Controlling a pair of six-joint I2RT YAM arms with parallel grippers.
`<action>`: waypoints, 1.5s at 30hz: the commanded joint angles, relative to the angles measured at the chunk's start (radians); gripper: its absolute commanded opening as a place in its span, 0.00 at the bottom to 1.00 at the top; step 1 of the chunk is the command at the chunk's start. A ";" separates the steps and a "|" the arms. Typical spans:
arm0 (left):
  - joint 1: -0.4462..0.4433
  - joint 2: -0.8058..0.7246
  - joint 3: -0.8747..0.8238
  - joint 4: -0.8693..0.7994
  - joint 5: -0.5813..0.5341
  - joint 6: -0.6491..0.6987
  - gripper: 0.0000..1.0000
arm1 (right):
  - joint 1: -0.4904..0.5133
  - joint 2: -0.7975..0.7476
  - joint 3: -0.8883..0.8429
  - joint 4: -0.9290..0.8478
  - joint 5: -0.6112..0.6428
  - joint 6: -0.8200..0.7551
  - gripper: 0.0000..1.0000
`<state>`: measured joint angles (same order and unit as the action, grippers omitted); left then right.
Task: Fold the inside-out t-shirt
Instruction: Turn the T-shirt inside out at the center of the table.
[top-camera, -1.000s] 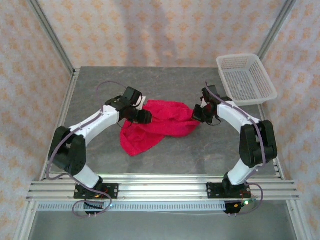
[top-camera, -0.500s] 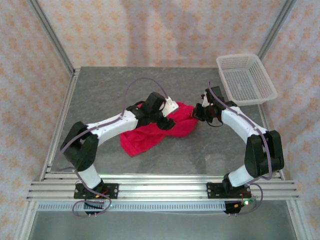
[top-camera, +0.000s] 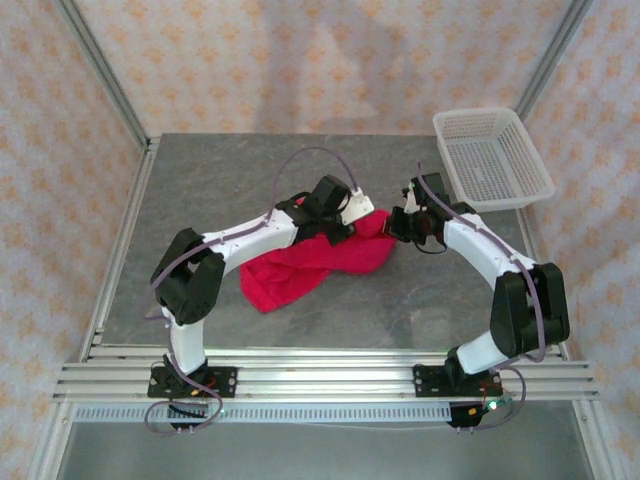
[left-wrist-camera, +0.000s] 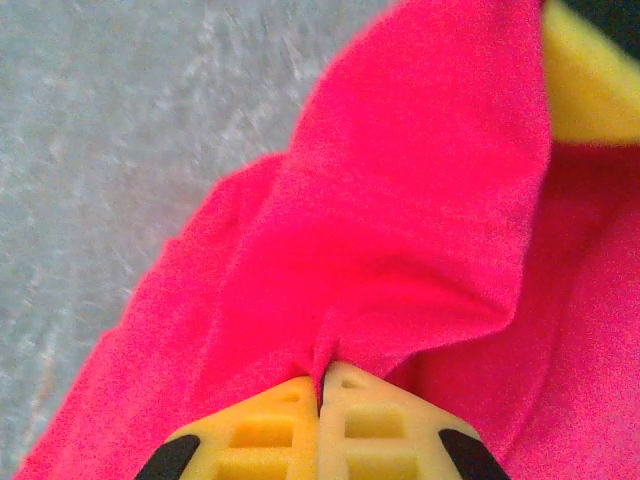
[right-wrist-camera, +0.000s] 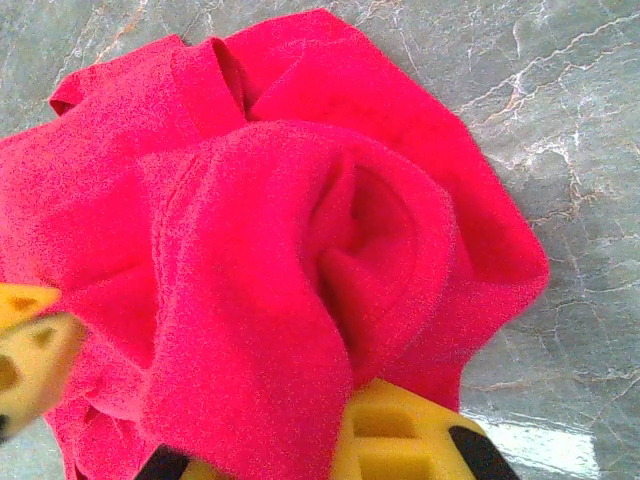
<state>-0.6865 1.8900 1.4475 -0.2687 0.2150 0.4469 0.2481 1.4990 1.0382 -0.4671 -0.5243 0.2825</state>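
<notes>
The inside-out t-shirt (top-camera: 312, 264), crimson red, lies crumpled in the middle of the grey table (top-camera: 220, 180). My left gripper (top-camera: 362, 214) reaches across its far right part, close beside my right gripper (top-camera: 396, 226). In the left wrist view the yellow fingers (left-wrist-camera: 260, 430) are shut together with a fold of the t-shirt (left-wrist-camera: 400, 220) pinched between their tips. In the right wrist view the t-shirt (right-wrist-camera: 250, 250) bunches over my right gripper (right-wrist-camera: 310, 455), which is shut on it; one yellow finger (right-wrist-camera: 400, 440) shows and the other is under cloth.
A white mesh basket (top-camera: 492, 158) stands at the back right corner of the table. Metal frame posts and patterned walls close in the back and both sides. Bare grey table lies left of and in front of the shirt.
My left arm has swung right over the shirt to its far right edge, and its jaws, open before, have shut on the cloth. The right gripper has shifted slightly back.
</notes>
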 joint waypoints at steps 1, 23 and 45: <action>0.013 0.013 0.063 -0.054 -0.050 0.016 0.00 | 0.004 -0.039 -0.028 -0.025 0.001 -0.032 0.00; 0.173 0.156 0.541 -0.398 0.190 -0.569 0.00 | 0.004 0.020 0.027 -0.025 0.168 -0.080 0.00; 0.097 0.026 0.285 -0.281 0.199 -0.789 0.00 | 0.256 -0.071 -0.079 0.250 0.238 0.416 0.00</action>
<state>-0.5949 1.9739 1.6844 -0.5415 0.4366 -0.3149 0.4969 1.3643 0.9840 -0.3756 -0.3069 0.6277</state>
